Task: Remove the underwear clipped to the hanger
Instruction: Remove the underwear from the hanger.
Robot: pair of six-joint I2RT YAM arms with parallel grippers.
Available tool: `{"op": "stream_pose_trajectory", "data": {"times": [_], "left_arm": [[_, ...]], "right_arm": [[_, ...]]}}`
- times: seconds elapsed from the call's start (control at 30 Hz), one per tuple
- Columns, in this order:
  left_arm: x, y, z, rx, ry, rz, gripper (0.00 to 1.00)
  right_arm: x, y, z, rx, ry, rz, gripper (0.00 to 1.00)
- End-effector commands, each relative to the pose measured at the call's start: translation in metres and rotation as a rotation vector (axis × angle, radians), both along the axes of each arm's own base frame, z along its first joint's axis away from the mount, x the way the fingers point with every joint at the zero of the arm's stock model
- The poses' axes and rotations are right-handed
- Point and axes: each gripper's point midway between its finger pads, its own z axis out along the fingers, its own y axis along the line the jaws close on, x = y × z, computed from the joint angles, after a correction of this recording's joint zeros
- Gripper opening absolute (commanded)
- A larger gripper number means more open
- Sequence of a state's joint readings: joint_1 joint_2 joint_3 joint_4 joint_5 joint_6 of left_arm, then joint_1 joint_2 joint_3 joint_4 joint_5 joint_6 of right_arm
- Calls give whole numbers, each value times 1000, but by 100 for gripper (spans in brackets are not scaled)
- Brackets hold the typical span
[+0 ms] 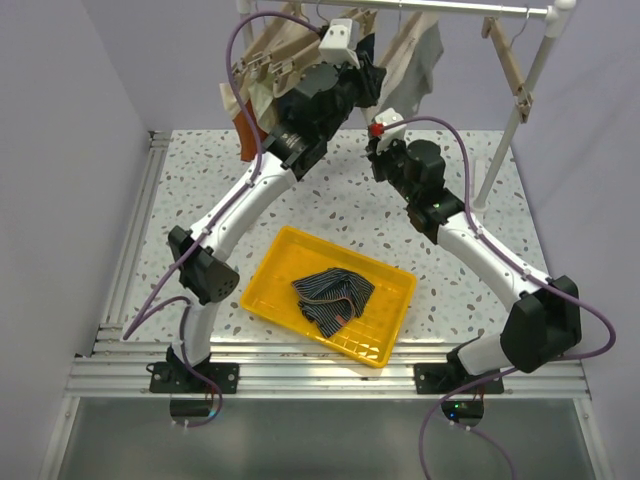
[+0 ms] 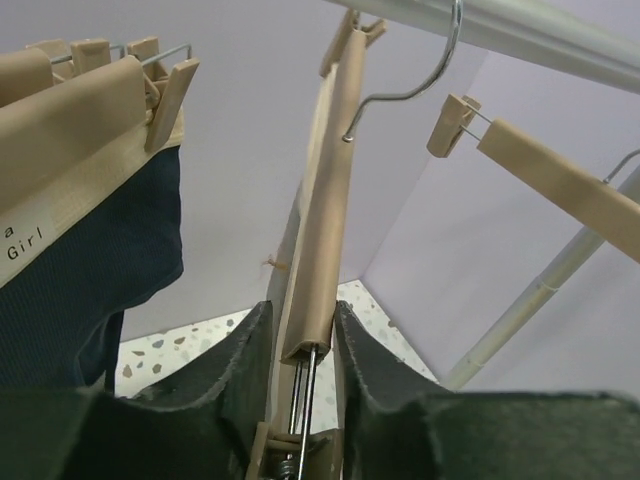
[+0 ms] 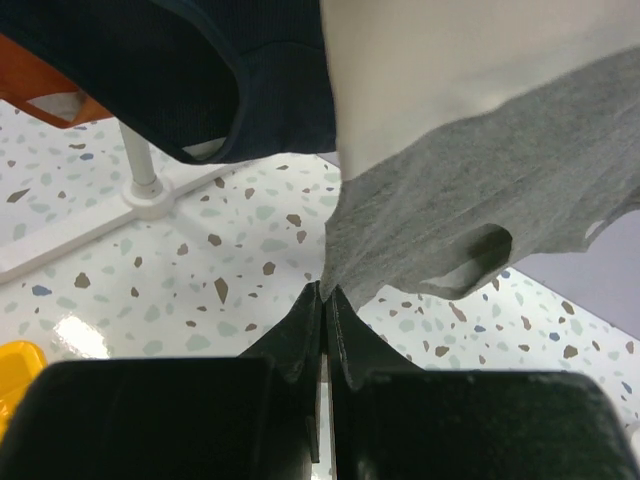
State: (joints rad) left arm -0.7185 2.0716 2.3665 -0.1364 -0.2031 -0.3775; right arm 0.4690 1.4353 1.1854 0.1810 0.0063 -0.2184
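Nearest the wrist lens we find the left gripper [image 2: 302, 385], its jaws narrowed around a wooden hanger bar [image 2: 325, 225] that runs lengthwise away and upward toward the metal rail [image 2: 520, 25]. We note the right gripper [image 3: 322, 310] fully closed, its tips at the lower edge of the grey-white underwear [image 3: 480, 200], which hangs down from above. Navy underwear [image 2: 90, 270] hangs clipped at the left, beside the orange-red underwear [image 1: 247, 135]. Striped underwear [image 1: 333, 295] lies crumpled in the yellow tray [image 1: 290, 245] on the speckled worktop [image 1: 200, 170]. Pale walls enclose the rack; a neighbouring hanger [image 2: 560, 180] crowds the right side.
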Motion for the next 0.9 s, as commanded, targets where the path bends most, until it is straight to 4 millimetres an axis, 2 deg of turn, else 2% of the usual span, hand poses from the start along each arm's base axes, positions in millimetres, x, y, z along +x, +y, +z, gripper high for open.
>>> {"op": "stream_pose_trajectory", "data": {"times": [0.0, 0.03, 0.2, 0.23, 0.27, 0.33, 0.37, 0.4, 0.43, 0.47, 0.57, 0.7, 0.8, 0.87], "left_arm": [[0, 6, 29, -28, -85, 29, 24], [-1, 7, 32, -34, -91, 26, 17], [-8, 6, 52, -73, -148, 1, 1], [-12, 9, 66, -105, -184, -1, 0], [-13, 10, 70, -114, -195, -2, 0], [-18, 13, 83, -148, -226, -8, 0], [-21, 14, 90, -160, -243, -18, 0], [-24, 15, 95, -172, -253, -22, 0], [-27, 18, 104, -195, -278, -27, 0], [-29, 17, 107, -203, -289, -36, 0], [-35, 22, 120, -229, -322, -41, 0], [-36, 24, 122, -230, -328, -45, 0], [-37, 25, 123, -229, -330, -46, 0], [-37, 26, 124, -231, -330, -45, 0]], "right_arm": [[0, 5, 21, 17, -48, 26, 0], [0, 4, 22, 18, -51, 26, 0], [-2, 4, 23, 25, -51, 27, 1], [-3, 3, 25, 26, -54, 24, 7], [-3, 2, 27, 32, -61, 17, 22], [-4, -1, 29, 35, -70, 10, 38], [-7, -1, 34, 40, -81, 11, 51], [-8, -3, 35, 43, -83, 7, 56], [-9, -4, 38, 46, -88, 7, 67], [-12, -6, 43, 50, -101, 5, 72], [-16, -16, 50, 65, -115, -23, 84], [-18, -26, 58, 91, -116, -43, 89], [-21, -32, 65, 120, -121, -49, 98], [-21, -37, 71, 142, -125, -56, 98]]}}
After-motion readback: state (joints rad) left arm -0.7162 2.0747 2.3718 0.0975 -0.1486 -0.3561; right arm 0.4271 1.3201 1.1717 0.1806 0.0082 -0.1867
